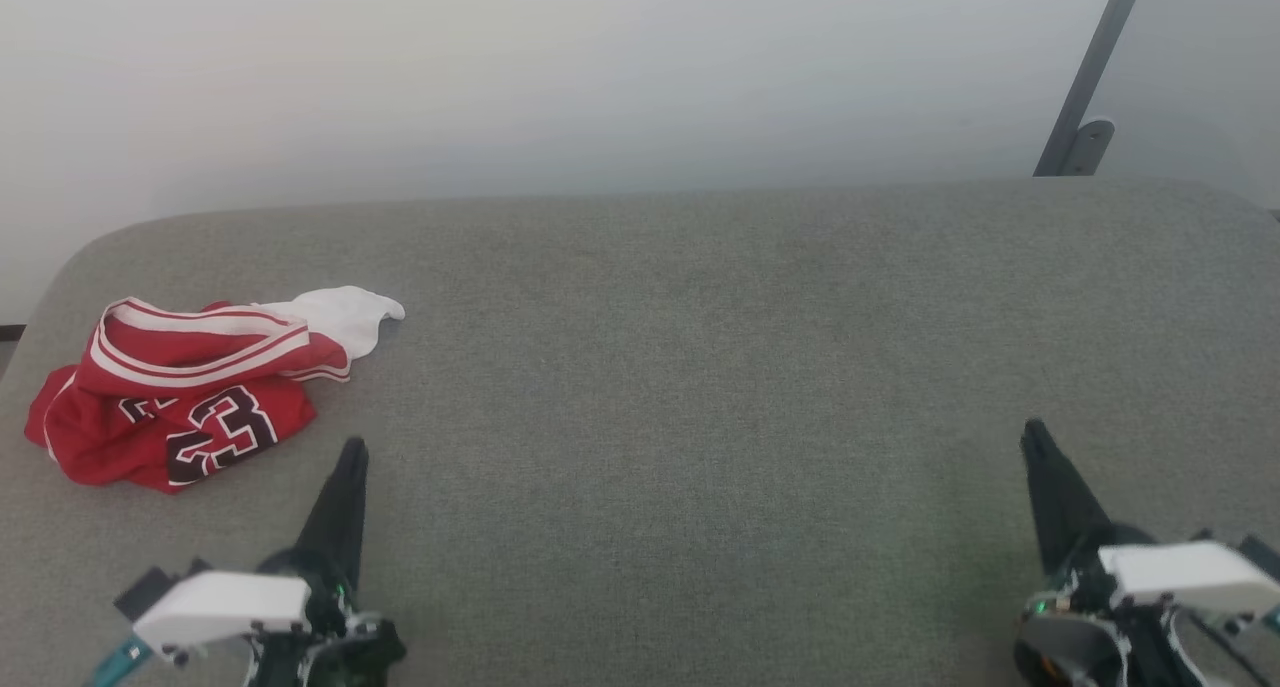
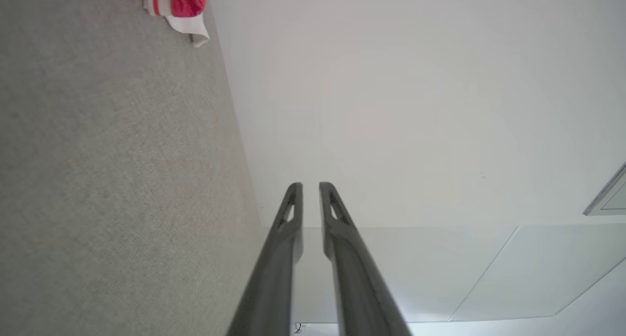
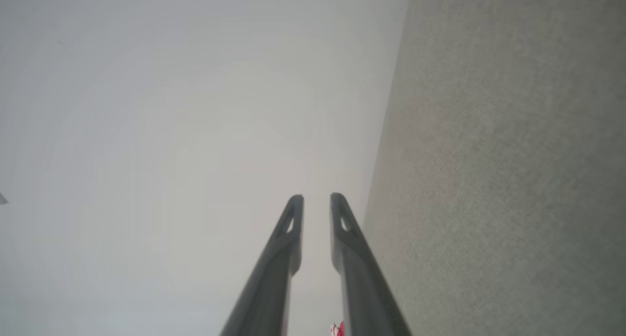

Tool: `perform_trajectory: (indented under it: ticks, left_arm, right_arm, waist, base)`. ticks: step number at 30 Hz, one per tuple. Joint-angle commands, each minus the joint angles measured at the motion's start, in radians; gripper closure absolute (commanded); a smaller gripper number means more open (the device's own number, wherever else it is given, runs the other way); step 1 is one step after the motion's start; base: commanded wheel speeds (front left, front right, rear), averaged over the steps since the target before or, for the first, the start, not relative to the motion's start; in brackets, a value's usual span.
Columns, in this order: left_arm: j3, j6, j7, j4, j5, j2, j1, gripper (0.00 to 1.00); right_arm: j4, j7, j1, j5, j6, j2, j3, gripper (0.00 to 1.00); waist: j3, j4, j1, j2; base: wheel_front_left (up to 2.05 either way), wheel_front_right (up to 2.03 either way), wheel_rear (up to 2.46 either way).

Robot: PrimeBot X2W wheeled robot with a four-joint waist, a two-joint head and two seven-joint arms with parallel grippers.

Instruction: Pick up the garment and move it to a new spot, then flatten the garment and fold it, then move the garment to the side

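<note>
The garment (image 1: 190,397), a red jersey with a black "23", striped trim and a white section, lies crumpled at the far left of the grey padded table (image 1: 700,367). My left gripper (image 1: 352,447) hovers just right of and nearer than the jersey, not touching it, its fingers close together with nothing between them. In the left wrist view the gripper (image 2: 310,187) points past the table edge, and a corner of the garment (image 2: 178,3) shows at the top left. My right gripper (image 1: 1033,429) rests far off at the right, likewise shut and empty (image 3: 317,199).
A pale wall stands behind the table's rounded far edge. A grey metal post with a bracket (image 1: 1085,87) rises at the back right. Bare grey surface stretches between the two grippers.
</note>
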Motion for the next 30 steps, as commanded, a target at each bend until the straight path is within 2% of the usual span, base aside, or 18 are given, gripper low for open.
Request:
perform_trajectory:
  ticks: [1,8,13,20,30]
  left_arm:
    - [0.000,0.000,-0.001,0.005,0.001,0.000,0.004,0.00]
    - [-0.004,0.000,-0.027,0.007,0.025,0.002,-0.009,0.00]
    - [-0.016,0.000,-0.054,0.006,0.071,0.016,-0.022,0.00]
    - [-0.024,0.010,-0.086,0.003,0.199,0.033,-0.038,0.00]
    - [-0.026,0.026,-0.132,-0.023,0.483,0.038,-0.038,0.00]
  right_arm:
    - [0.007,0.000,0.005,0.000,0.000,0.001,0.000,0.00]
    - [0.027,-0.009,-0.017,-0.003,0.000,-0.006,-0.003,0.00]
    - [0.031,-0.033,-0.039,-0.048,0.000,-0.028,0.015,0.00]
    - [0.034,-0.079,-0.060,-0.150,0.000,-0.069,0.065,0.00]
    - [0.049,-0.132,-0.099,-0.406,0.000,-0.120,0.124,0.00]
  waist:
    - [0.000,0.000,0.0000,0.0000]
    - [0.000,0.001,0.0000,0.0000]
    - [0.001,0.002,0.0000,0.0000]
    - [0.001,0.003,0.0000,0.0000]
    - [0.002,0.006,0.0000,0.0000]
  base:
    - [0.00,0.00,0.00]
    - [0.00,0.00,0.00]
    - [0.00,0.00,0.00]
    - [0.00,0.00,0.00]
    - [0.00,0.00,0.00]
